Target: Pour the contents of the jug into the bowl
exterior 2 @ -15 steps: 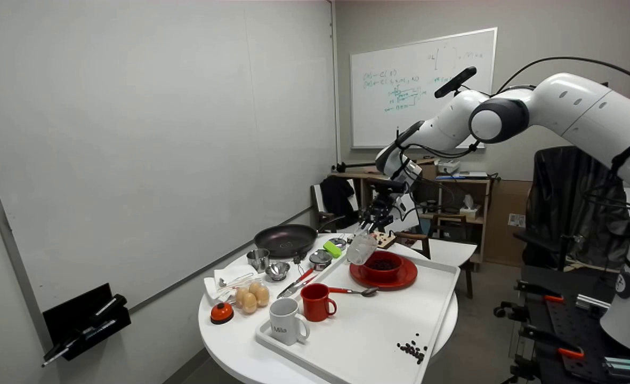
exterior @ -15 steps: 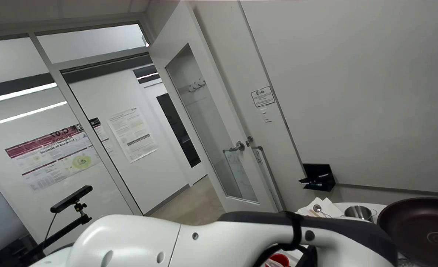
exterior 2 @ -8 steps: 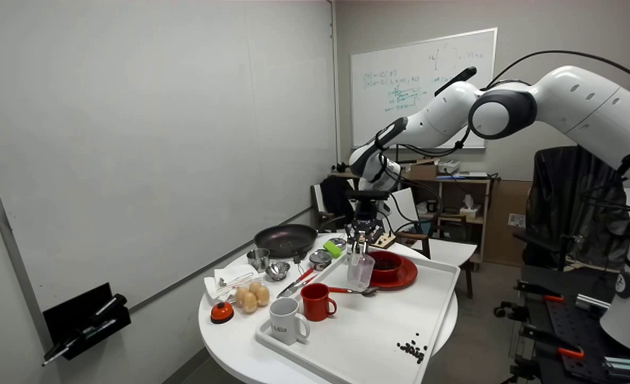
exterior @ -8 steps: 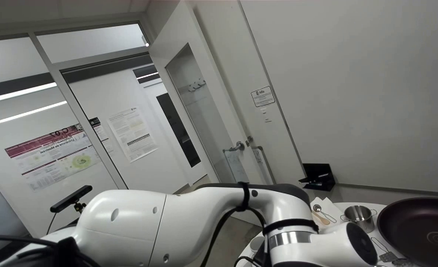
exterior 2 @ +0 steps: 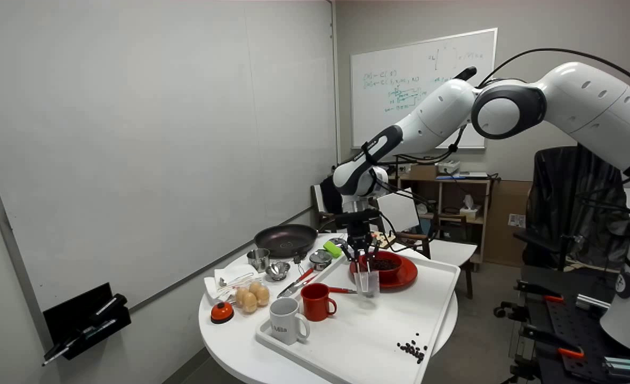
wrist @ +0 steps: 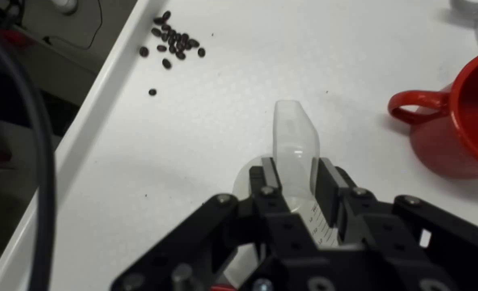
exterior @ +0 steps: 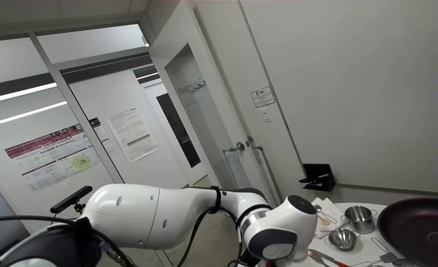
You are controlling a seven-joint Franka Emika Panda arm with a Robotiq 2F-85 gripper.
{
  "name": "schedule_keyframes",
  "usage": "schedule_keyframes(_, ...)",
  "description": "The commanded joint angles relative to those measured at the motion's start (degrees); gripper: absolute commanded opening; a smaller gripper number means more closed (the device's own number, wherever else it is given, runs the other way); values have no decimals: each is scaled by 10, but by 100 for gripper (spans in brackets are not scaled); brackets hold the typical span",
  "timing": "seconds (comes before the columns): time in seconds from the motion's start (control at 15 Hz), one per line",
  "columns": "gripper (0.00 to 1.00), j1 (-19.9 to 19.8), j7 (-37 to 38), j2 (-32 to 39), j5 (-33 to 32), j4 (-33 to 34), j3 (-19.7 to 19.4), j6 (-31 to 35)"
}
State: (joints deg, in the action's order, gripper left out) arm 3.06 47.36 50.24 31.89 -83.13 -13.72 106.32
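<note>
The clear jug (exterior 2: 367,285) is upright just above or on the white tray, in front of the red bowl (exterior 2: 389,276); I cannot tell if its base touches. No dark beans show in the jug. The bowl holds dark beans and sits on a red plate (exterior 2: 410,280). My gripper (exterior 2: 363,266) points down and is shut on the jug's handle. In the wrist view the handle (wrist: 289,129) is between the fingers of the gripper (wrist: 295,171), and measuring marks show below. The arm hides jug, bowl and gripper in an exterior view.
The white tray (exterior 2: 368,341) also bears a red mug (exterior 2: 315,302), a grey mug (exterior 2: 283,320), a spoon and spilled beans (exterior 2: 412,350). The red mug (wrist: 453,133) is right of the jug in the wrist view. A pan (exterior 2: 285,242), steel pots and eggs (exterior 2: 251,298) stand beside the tray.
The jug was tilted beside and above the bowl. My gripper has turned it upright, lowered it and moved it in front of the bowl. The arm has swung with it.
</note>
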Motion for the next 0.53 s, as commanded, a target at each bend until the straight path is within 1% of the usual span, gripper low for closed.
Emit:
schedule_keyframes(0.0, 10, 28, 50, -34, -109, -49, 4, 64)
schedule_keyframes(0.2, 10, 44, 81, -46, -181, -71, 6, 98)
schedule_keyframes(0.47, 10, 49, 98, -71, -228, -103, 18, 123)
